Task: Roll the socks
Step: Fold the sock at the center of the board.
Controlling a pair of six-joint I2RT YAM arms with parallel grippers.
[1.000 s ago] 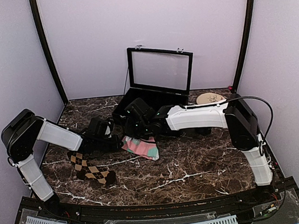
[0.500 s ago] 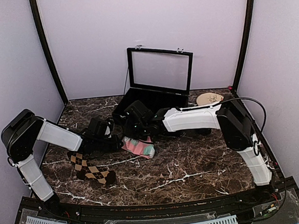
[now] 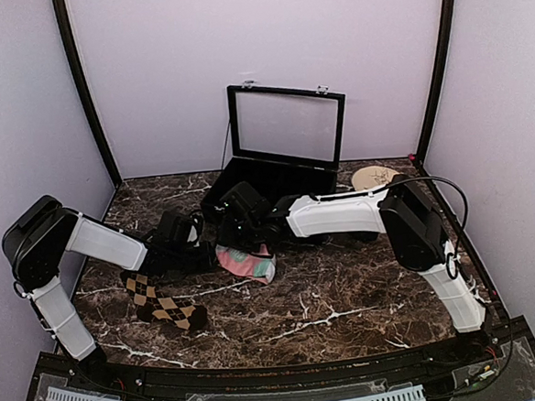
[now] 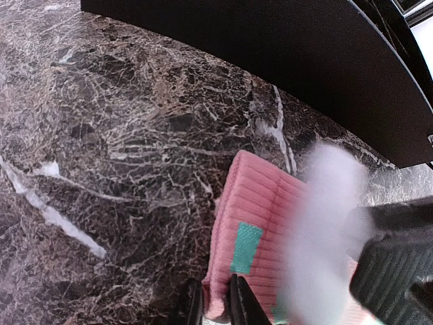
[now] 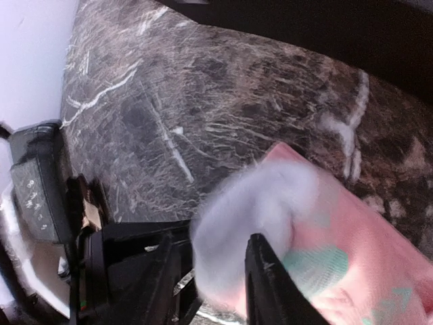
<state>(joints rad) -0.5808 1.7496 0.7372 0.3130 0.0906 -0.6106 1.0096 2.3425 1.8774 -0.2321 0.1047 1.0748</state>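
The pink sock (image 3: 250, 264) with teal patches lies folded at mid-table. My left gripper (image 3: 211, 256) is shut on its ribbed cuff edge, and the left wrist view shows the cuff (image 4: 260, 203) pinched between the two thin fingers of that gripper (image 4: 215, 301). My right gripper (image 3: 244, 241) hovers over the same sock. In the right wrist view its jaws (image 5: 211, 238) stand apart, with the blurred white toe (image 5: 254, 217) loose between them above the pink fabric (image 5: 365, 250). The dark brown argyle sock (image 3: 165, 306) lies flat near the front left, untouched.
An open black case (image 3: 286, 130) stands at the back, its base (image 3: 275, 174) just behind both grippers. A round wooden disc (image 3: 376, 174) lies at the back right. Black frame posts and lilac walls close in the marble table (image 3: 348, 296).
The right gripper carried the white toe leftward over the pink sock toward the cuff, shortening it, and its jaws have come apart. The left gripper kept its hold.
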